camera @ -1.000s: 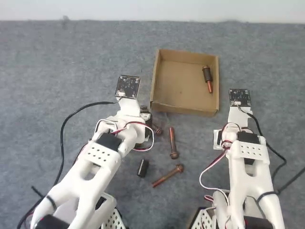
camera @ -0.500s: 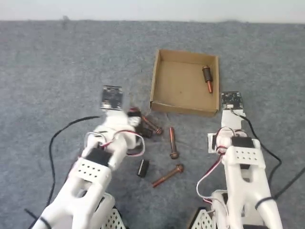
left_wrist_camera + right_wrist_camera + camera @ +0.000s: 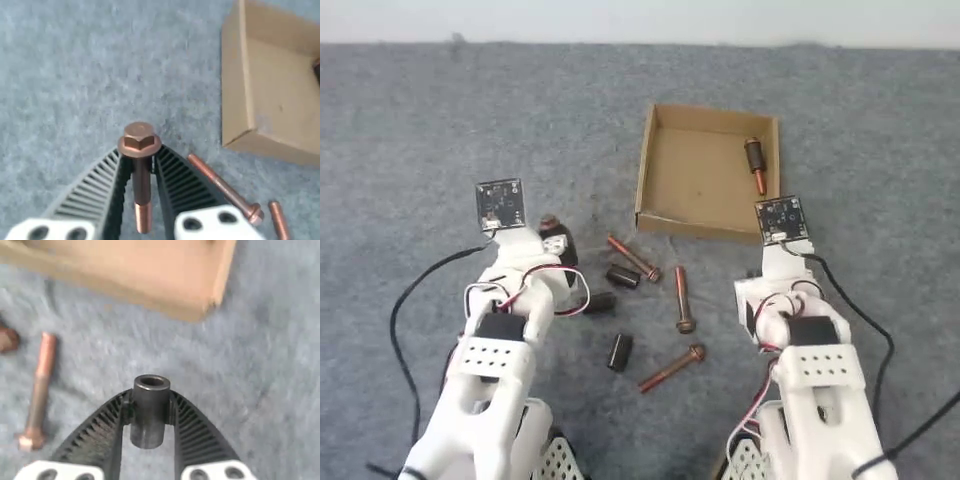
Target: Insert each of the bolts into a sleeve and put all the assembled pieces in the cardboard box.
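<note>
My left gripper [image 3: 141,150] is shut on a copper bolt [image 3: 141,175], whose hex head stands just past the fingertips. In the high view this gripper [image 3: 552,232] hangs left of the loose parts. My right gripper [image 3: 150,397] is shut on a black sleeve [image 3: 149,412], with the sleeve's open bore facing the camera, just in front of the cardboard box [image 3: 125,275]. The box [image 3: 650,160] holds one assembled bolt-and-sleeve piece [image 3: 755,165]. Loose on the carpet lie three bolts [image 3: 633,258] [image 3: 681,298] [image 3: 672,368] and three sleeves [image 3: 623,277] [image 3: 600,302] [image 3: 619,352].
Grey carpet covers the table. The box's near wall [image 3: 705,228] stands between the loose parts and the box floor. In the left wrist view the box corner [image 3: 240,135] and a lying bolt [image 3: 225,187] are beside the fingers. Cables trail beside both arm bases.
The left arm has swung left, away from the pile of parts, with the bolt in its gripper. The right arm has shifted left and slightly nearer.
</note>
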You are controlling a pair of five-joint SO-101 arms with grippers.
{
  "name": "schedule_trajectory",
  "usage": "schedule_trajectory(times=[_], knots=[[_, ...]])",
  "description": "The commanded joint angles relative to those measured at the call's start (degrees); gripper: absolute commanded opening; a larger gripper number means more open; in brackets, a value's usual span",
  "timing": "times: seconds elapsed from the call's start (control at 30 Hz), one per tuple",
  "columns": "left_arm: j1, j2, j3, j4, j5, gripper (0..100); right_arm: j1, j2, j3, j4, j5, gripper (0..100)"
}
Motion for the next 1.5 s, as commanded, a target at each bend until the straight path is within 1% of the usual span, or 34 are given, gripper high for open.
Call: schedule_trajectory(times=[0.0, 0.37, 0.57, 0.7, 0.97, 1.2, 1.33, 1.4, 1.47], knots=[[-0.4, -2.5, 0.0, -3.6, 0.2, 1, -2.2, -4.8, 1.1, -8.5, 0.8, 0.6], [-0.2, -2.5, 1.1, -3.6, 0.1, 1, -8.9, -14.7, 15.2, -38.7, 0.7, 0.6], [-0.3, -2.5, 1.2, -3.5, 0.1, 1, -11.6, -15.6, 19.1, -49.5, 0.7, 0.6], [-0.2, -2.5, 1.7, -3.4, 0.1, 1, -11.9, -15.5, 18.8, -52.4, 0.8, 0.6], [-0.5, -2.5, 2.1, -3.4, 0.1, 1, -11.6, -15.5, 16.8, -52.4, 0.8, 0.6], [-0.5, -3.0, 3.3, -3.4, 0.1, 1, -11.6, -15.4, 12.1, -52.4, 0.8, 0.6], [-0.5, -3.0, 4.0, -3.4, 0.1, 1, -11.6, -10.9, 9.2, -52.5, 0.8, 0.6], [-0.5, -3.0, 4.3, -3.4, 0.1, 1, -11.2, -6.2, 7.1, -55.6, 0.8, 0.6], [-0.5, -3.1, 4.5, -3.5, 0.0, 1, -10.3, -0.3, 5.0, -62.0, 0.7, 0.6]])
